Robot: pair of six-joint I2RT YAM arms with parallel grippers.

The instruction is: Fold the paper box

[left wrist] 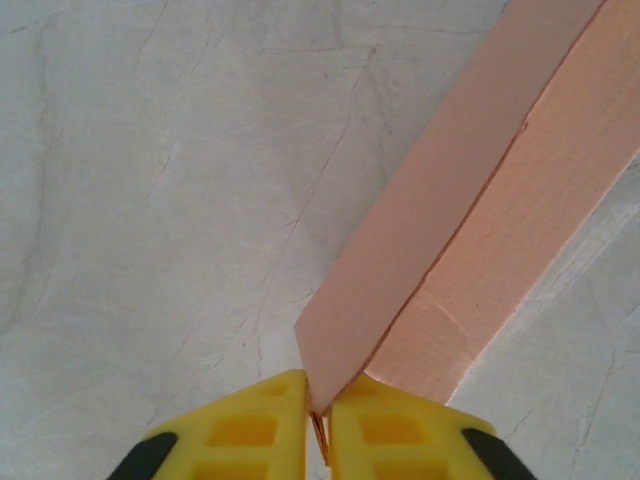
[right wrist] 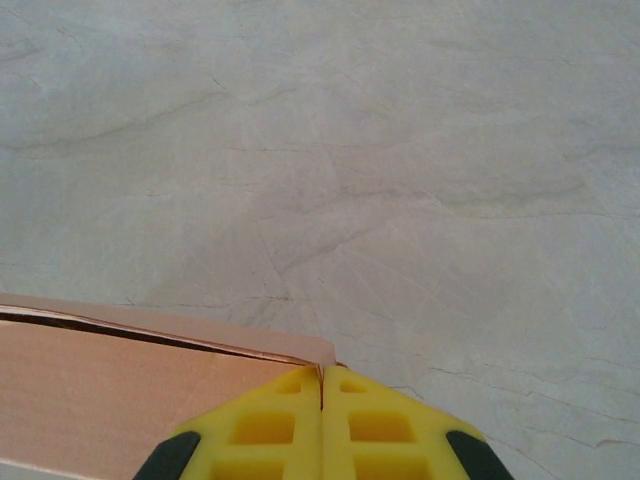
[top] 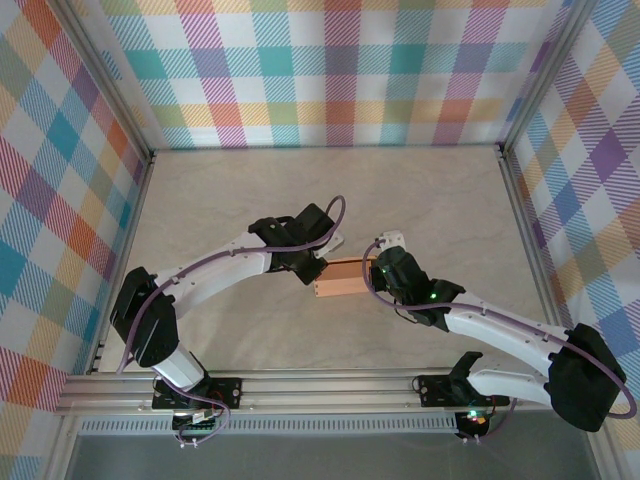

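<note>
The paper box (top: 342,277) is held over the middle of the table (top: 240,190), long axis left to right, each end pinched by the closed left gripper (left wrist: 318,425) and right gripper (right wrist: 321,385).

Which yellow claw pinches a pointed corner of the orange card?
The left end effector: a flap corner of the paper box tapers into its grip. The right end effector meets a straight top edge.

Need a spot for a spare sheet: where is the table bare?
Bare: the far table, from the back wall down to the paper box. Crowded: centre, where the left tool and right tool pinch it.
</note>
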